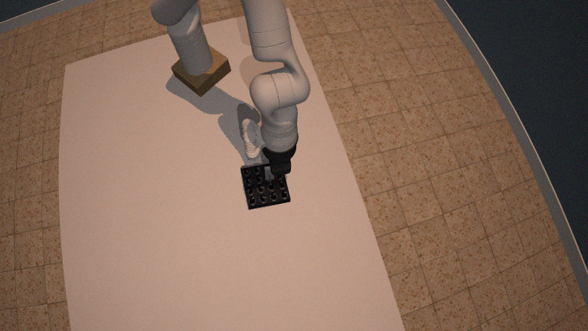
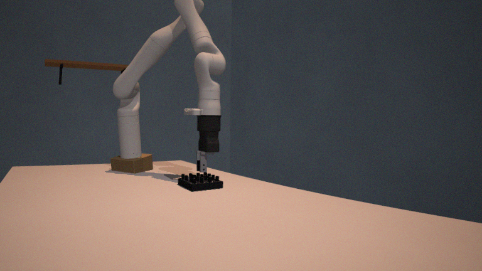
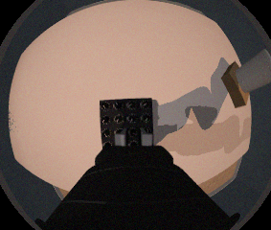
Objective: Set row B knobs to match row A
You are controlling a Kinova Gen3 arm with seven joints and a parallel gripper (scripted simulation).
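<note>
The black knob box [image 1: 269, 204] [image 2: 208, 185] [image 3: 112, 112] stands flat on the table, with a grid of black knobs on top. My gripper [image 1: 275, 176] [image 2: 202, 170] [image 3: 133, 133] points straight down over the box, its fingers partly apart with a gap between them, and holds nothing. The fingertips are just above or level with the knob tops; exactly which cannot be told. A dark knob shows between the fingers in the wrist view. The fingers and gripper body hide some knobs. The white lines, marks, printed names and socket are too small or dark to read, so the rows cannot be told.
The arm's base stands on a wooden block [image 1: 212, 80] [image 2: 129, 165] [image 3: 235, 85] behind the box. The pale table top [image 1: 151, 223] [image 2: 213, 232] extends around the box. A wooden shelf [image 2: 85, 64] hangs on the wall. The arm's shadow falls beside the box.
</note>
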